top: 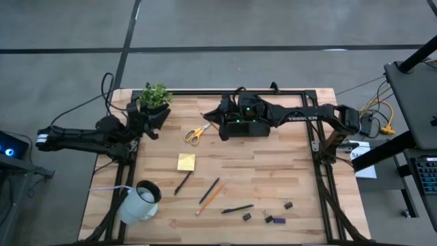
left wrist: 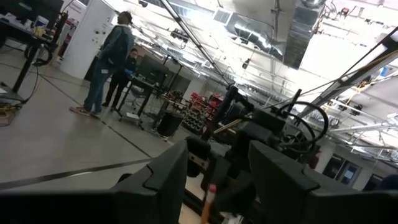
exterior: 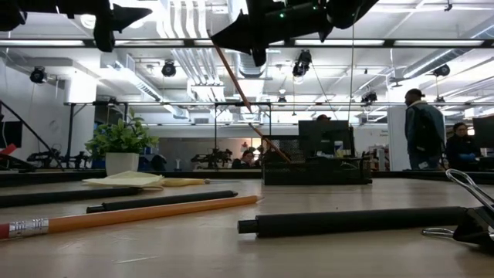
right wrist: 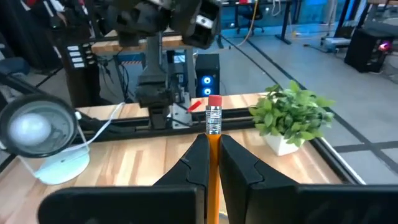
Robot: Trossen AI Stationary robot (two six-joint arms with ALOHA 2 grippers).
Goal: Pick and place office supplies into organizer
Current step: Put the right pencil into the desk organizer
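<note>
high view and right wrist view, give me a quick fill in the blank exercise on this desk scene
1. The right gripper is shut on an orange ____.
2. The scissors have ____ handles.
3. The white mug lies on its ____.
4. The sticky-note pad lies between the scissors and a dark ____.

Missing words: pencil; yellow; side; pen

A large open robotics lab or industrial workspace is shown. A grey concrete floor (top: 273, 27) marked with dark lines is seen across the top of the high view, around a wooden table (top: 273, 171) framed in black metal. Exposed ductwork (exterior: 185, 46) and hanging lamps are seen under the ceiling in the upper part of the low view, with monitors (exterior: 324, 137) and standing people (exterior: 423, 127) at the right.
</note>
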